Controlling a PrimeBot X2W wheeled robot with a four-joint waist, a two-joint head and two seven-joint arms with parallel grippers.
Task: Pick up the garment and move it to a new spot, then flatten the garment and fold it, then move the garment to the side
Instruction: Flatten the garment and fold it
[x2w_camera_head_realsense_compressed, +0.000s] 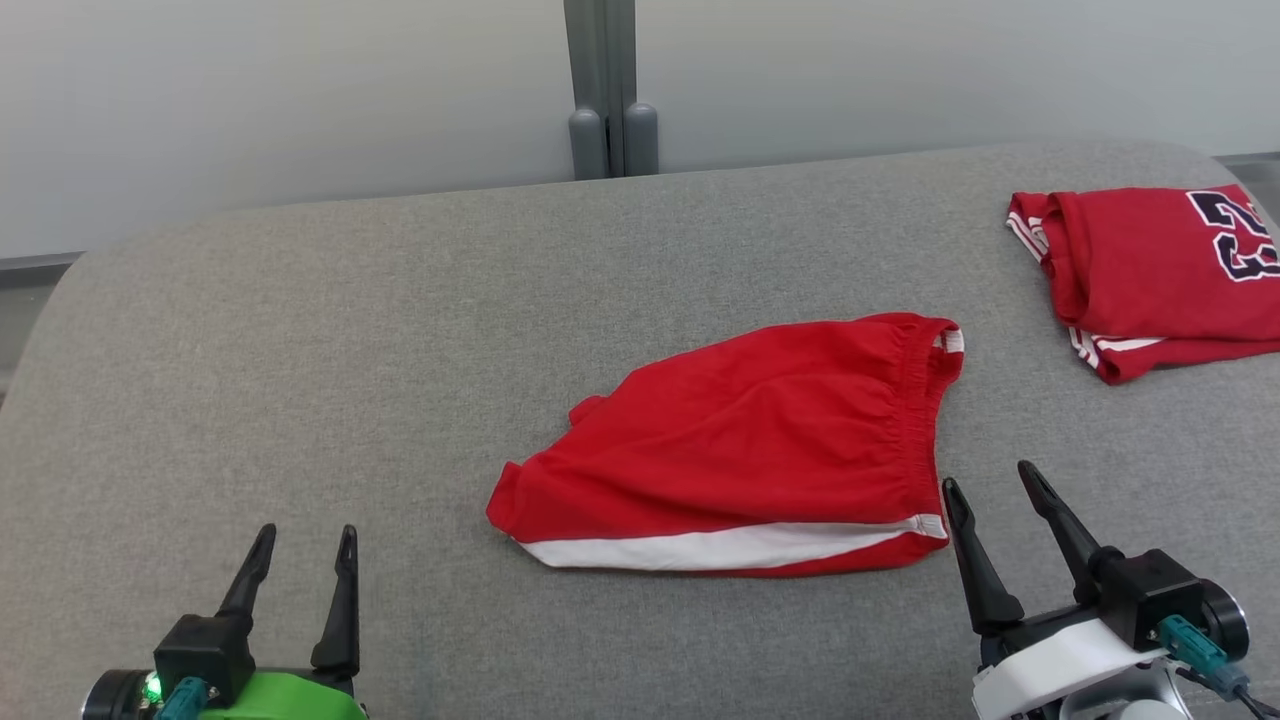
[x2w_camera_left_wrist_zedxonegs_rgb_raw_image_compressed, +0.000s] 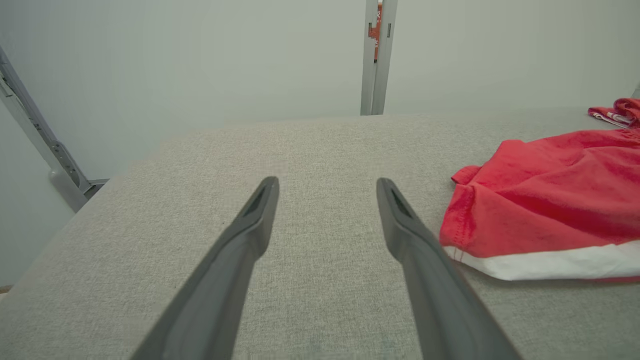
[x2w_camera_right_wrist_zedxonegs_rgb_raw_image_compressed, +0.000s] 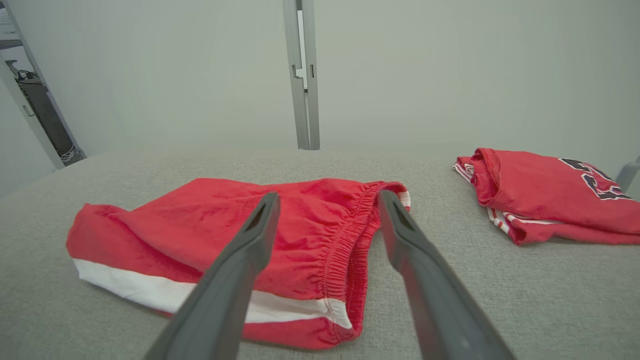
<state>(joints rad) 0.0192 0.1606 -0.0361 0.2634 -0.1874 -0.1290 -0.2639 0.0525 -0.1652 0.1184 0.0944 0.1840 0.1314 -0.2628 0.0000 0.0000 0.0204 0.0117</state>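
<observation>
Spread right fingers (x2w_camera_head_realsense_compressed: 975, 560) sit beside shorts (x2w_camera_head_realsense_compressed: 760, 450), left fingers (x2w_camera_head_realsense_compressed: 340, 600) well apart.

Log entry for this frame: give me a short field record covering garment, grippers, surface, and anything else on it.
garment: red shorts, lying mid-table, white side stripe along the near edge, elastic waistband toward the robot's right
left gripper: open, holding nothing, over bare cloth apart from the shorts' leg end
right gripper: open, holding nothing, close beside the waistband's near corner
surface: grey fabric-covered table
other item: folded red jersey with dark number, at the far right
background: grey post behind the table
</observation>
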